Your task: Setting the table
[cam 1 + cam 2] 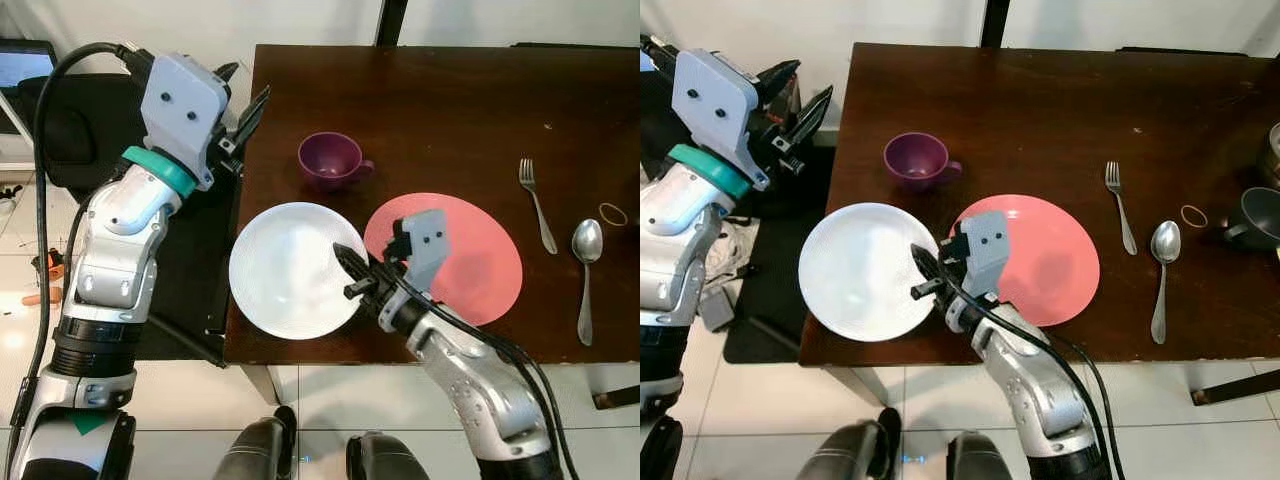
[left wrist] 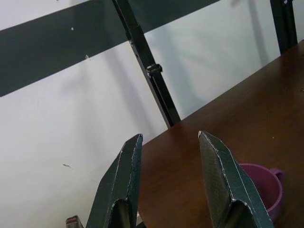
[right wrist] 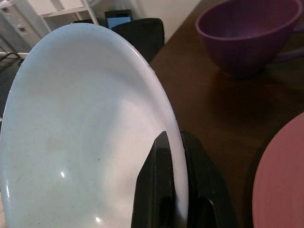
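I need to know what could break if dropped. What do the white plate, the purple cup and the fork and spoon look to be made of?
White plate, pinched at its rim by the right gripper: glossy, with small highlights, likely glazed ceramic or melamine. Purple cup: matte and evenly coloured, probably plastic. Fork and spoon: silvery and reflective, apparently steel.

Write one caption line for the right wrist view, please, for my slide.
Right gripper pinching the white plate by its rim, purple cup beyond.
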### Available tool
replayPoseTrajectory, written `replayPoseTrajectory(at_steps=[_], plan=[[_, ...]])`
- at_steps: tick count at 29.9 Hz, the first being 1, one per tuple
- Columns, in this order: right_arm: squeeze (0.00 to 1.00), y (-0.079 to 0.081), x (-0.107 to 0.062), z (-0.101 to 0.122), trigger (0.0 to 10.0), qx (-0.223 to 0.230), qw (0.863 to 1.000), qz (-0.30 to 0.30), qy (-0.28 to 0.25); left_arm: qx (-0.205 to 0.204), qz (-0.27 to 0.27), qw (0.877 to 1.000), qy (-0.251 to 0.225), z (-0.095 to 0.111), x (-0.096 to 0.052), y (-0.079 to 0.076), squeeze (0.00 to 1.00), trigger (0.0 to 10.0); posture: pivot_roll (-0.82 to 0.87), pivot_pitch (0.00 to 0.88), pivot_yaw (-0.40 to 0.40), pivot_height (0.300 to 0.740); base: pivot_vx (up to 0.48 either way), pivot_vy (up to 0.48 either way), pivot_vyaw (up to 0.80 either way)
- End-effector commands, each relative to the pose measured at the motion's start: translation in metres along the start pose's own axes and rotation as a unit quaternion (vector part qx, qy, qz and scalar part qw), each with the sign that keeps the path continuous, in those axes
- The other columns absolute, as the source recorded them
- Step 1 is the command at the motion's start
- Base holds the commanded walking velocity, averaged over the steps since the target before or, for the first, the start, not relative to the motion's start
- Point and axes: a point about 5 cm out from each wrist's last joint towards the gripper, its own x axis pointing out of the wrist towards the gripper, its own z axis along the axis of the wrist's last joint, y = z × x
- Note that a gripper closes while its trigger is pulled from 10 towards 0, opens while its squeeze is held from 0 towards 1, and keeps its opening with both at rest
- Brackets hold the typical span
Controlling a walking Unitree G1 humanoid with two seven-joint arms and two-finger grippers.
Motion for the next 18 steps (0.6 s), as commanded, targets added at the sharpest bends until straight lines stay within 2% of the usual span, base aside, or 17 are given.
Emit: replayPoseTrajectory(at_steps=[1, 2, 3, 4, 16, 17, 18], plan=[[0.56, -0.003, 0.001, -0.003, 10.0, -0.006, 1.0, -0.014, 0.003, -0.003, -0.005, 1.0, 0.009, -0.004, -0.003, -0.005, 0.0, 10.0, -0.02, 0.066, 0.052, 0.74, 0.0, 0.0, 0.0], [0.56, -0.003, 0.001, -0.003, 10.0, -0.006, 1.0, -0.014, 0.003, -0.003, -0.005, 1.0, 0.009, -0.004, -0.003, -0.005, 0.0, 10.0, -0.02, 0.066, 0.052, 0.74, 0.0, 0.0, 0.0], [0.97, -0.004, 0.001, -0.003, 10.0, -0.007, 1.0, -0.017, 0.002, -0.004, -0.006, 1.0, 0.009, -0.004, -0.003, -0.005, 0.0, 10.0, -0.02, 0.067, 0.053, 0.74, 0.0, 0.0, 0.0], [1.0, -0.006, 0.001, -0.002, 10.0, -0.009, 1.0, -0.025, -0.002, -0.006, -0.006, 1.0, 0.009, -0.005, -0.003, -0.006, 0.0, 10.0, -0.02, 0.067, 0.053, 0.74, 0.0, 0.0, 0.0], [1.0, -0.015, -0.006, 0.008, 10.0, -0.022, 0.998, -0.054, -0.026, -0.015, -0.013, 1.0, 0.008, -0.006, -0.003, -0.012, 0.0, 10.0, -0.03, 0.071, 0.053, 0.74, 0.0, 0.0, 0.0], [0.0, -0.018, -0.011, 0.018, 10.0, -0.031, 0.997, -0.062, -0.044, -0.018, -0.015, 1.0, 0.008, -0.006, -0.003, -0.014, 0.0, 10.0, -0.03, 0.071, 0.052, 0.74, 0.0, 0.0, 0.0], [0.0, -0.021, -0.018, 0.03, 10.0, -0.041, 0.995, -0.069, -0.066, -0.022, -0.017, 1.0, 0.008, -0.007, -0.003, -0.017, 0.0, 10.0, -0.04, 0.067, 0.052, 0.74, 0.0, 0.0, 0.0]])
